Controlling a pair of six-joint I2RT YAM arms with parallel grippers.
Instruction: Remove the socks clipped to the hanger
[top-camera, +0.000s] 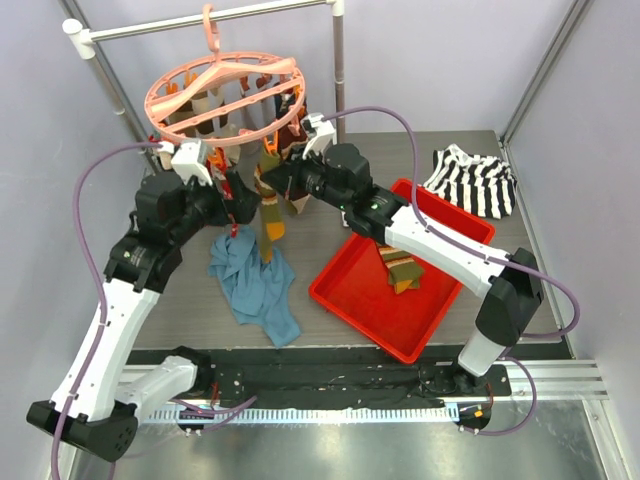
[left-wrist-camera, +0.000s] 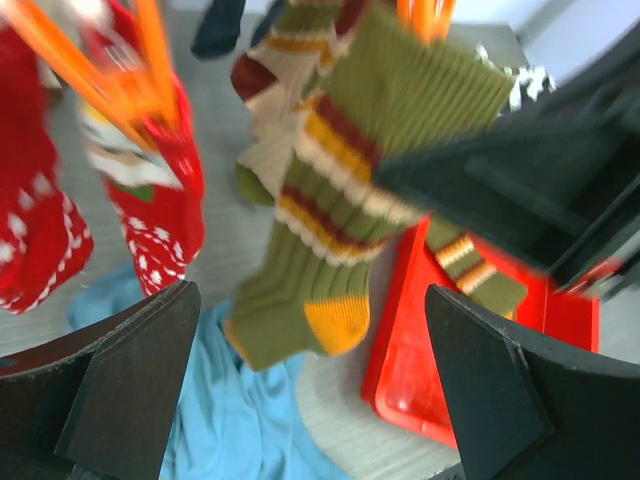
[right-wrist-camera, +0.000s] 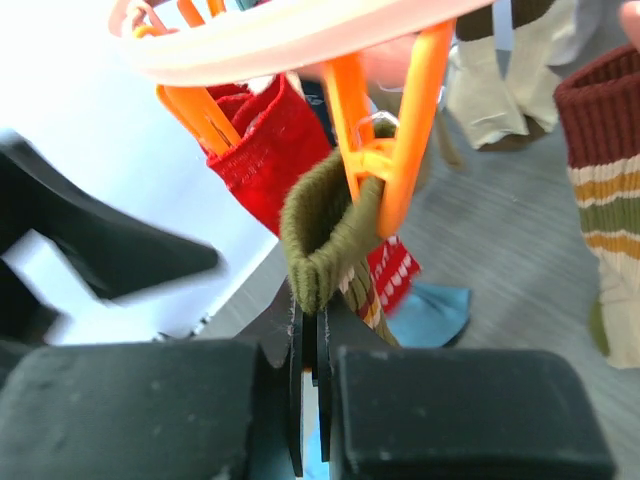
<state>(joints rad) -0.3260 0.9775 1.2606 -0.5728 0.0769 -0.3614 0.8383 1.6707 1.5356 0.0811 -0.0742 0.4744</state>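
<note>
Right fingers (right-wrist-camera: 450, 415) are pressed tight together and clamped on the ribbed cuff of the olive sock (right-wrist-camera: 320, 240), just under the orange clip (right-wrist-camera: 400, 150) that pins it to the hanger (right-wrist-camera: 300, 35). Right beside it a red sock (right-wrist-camera: 265, 150) hangs from its own orange clip, and off to the right there's a maroon-cuffed striped sock (right-wrist-camera: 605, 200) dangling over the grey bench (right-wrist-camera: 520, 240). Over to the left fingers (left-wrist-camera: 130, 380), and they're spread wide apart, holding nothing, with that olive sock and its orange heel hanging in front of them and the red-and-white patterned socks (left-wrist-camera: 150, 190) to one side. From above, both arms are reaching in under the salmon-pink ring, which hangs by its hook from the grey rail (top-camera: 200, 20) at the back of the bench, with plenty of socks clipped round it. Below the ring a blue cloth (top-camera: 255, 285) lies crumpled on the bench, just beside the red tray (top-camera: 365, 300), and one olive-and-orange striped sock (top-camera: 400, 265) lies inside the tray. A black-and-white striped garment (top-camera: 470, 180) sits at the far right corner, touching the tray's far edge
</note>
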